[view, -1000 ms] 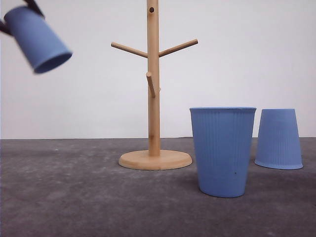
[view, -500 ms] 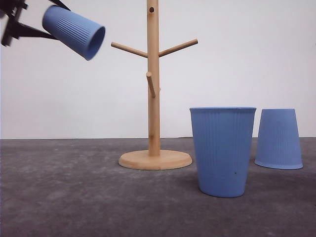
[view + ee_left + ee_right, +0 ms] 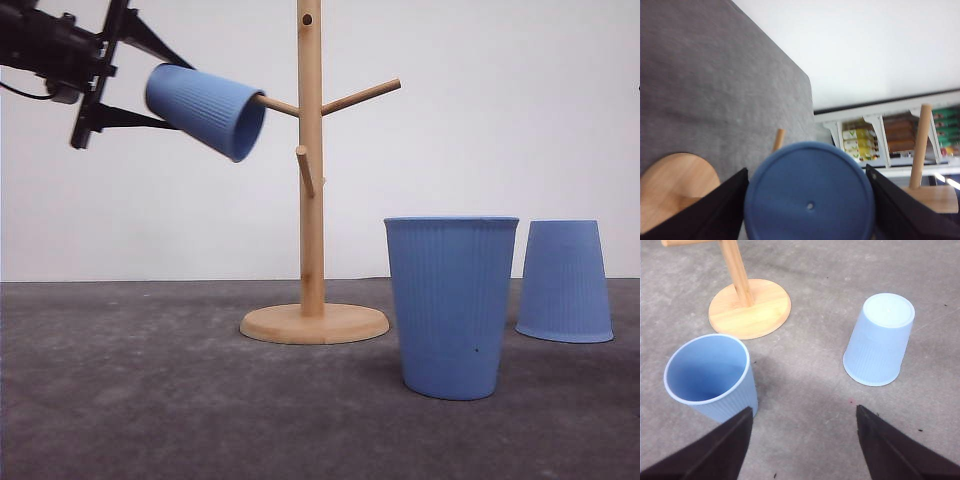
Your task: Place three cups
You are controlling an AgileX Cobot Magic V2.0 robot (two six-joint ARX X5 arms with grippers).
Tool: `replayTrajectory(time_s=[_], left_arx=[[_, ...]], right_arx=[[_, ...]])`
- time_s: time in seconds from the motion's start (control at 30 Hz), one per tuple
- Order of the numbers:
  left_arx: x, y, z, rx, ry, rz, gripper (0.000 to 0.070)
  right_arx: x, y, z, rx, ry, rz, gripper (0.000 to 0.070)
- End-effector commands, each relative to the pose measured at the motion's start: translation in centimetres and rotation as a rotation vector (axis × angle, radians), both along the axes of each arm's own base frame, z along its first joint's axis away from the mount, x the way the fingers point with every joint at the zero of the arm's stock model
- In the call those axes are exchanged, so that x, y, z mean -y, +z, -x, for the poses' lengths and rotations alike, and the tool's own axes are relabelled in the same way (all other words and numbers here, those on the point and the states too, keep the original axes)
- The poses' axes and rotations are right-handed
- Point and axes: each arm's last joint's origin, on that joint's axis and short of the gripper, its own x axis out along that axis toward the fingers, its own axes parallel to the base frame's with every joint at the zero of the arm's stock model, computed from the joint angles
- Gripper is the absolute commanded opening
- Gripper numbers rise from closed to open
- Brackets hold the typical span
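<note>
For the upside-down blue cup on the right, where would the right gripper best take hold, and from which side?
Probably across the ribbed wall of the upside-down cup, coming from above. It stands rim-down on the table with its closed base up, so no rim is free to pinch. The taper narrows upward, so a grip low on the wall should slip less. The right gripper hangs open off to the side of it.

Held cup [image 3: 205, 110] hides the tip of the rack's left peg [image 3: 280, 106]; whether peg sits inside the mouth can't be told. Left arm cut off by front view's edge. Left wrist view: cup base [image 3: 810, 200] and wooden rack base [image 3: 675, 190] cropped, shelf goods [image 3: 875, 137] blurred. Right fingers [image 3: 715, 450] cropped at frame bottom.
</note>
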Motion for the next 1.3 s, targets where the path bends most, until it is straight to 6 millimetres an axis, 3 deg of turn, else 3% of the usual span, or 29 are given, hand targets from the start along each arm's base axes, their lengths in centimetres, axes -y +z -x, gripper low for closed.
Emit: replayTrajectory(time_s=[0.0, 0.2, 0.83, 1.0, 1.13, 1.27], left_arx=[[0.6, 0.4, -0.5, 0.031, -0.010, 0.000, 0.0309], [2.1, 0.2, -0.4, 0.031, -0.021, -0.016, 0.0309], [3.8, -0.1, -0.3, 0.044, -0.026, -0.060, 0.0316], [3.9, -0.2, -0.3, 0.048, -0.031, -0.070, 0.0408], [3.9, -0.2, -0.3, 0.049, -0.032, -0.069, 0.0413], [3.9, -0.2, -0.3, 0.049, -0.038, -0.067, 0.0483]], right_arx=[[-0.1, 0.6, -0.1, 0.027, 0.002, -0.001, 0.0419], [-0.1, 0.6, -0.1, 0.021, -0.004, -0.011, 0.0419], [-0.1, 0.6, -0.1, 0.025, -0.005, -0.012, 0.0419], [-0.1, 0.6, -0.1, 0.025, -0.005, -0.012, 0.0418], [-0.1, 0.6, -0.1, 0.025, -0.005, -0.012, 0.0418], [-0.1, 0.6, -0.1, 0.025, -0.005, -0.012, 0.0418]])
